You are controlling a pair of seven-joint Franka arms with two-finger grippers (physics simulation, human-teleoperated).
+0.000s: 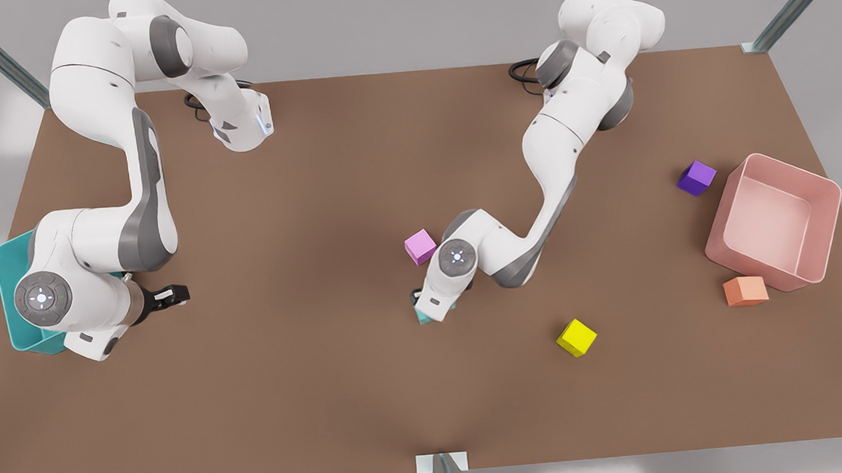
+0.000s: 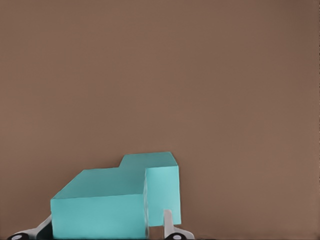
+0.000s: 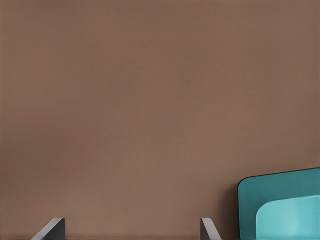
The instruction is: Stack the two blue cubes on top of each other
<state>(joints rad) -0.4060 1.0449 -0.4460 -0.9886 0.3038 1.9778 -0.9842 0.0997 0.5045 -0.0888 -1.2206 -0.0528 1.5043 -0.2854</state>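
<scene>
Teal cubes sit together near the desk's middle: in the left wrist view one blue cube (image 2: pixel 100 210) lies between the spread fingers (image 2: pixel 168 222) of the left gripper (image 1: pixel 425 311), the second blue cube (image 2: pixel 162 187) touching it just behind, faces square to the fingers. Bare brown desk (image 1: pixel 328 388) stretches beyond them. The right gripper (image 1: pixel 172 295) waits with fingers (image 3: pixel 52 230) spread and empty, beside the teal bin (image 1: pixel 11 291) at the desk's edge on the front view's left.
</scene>
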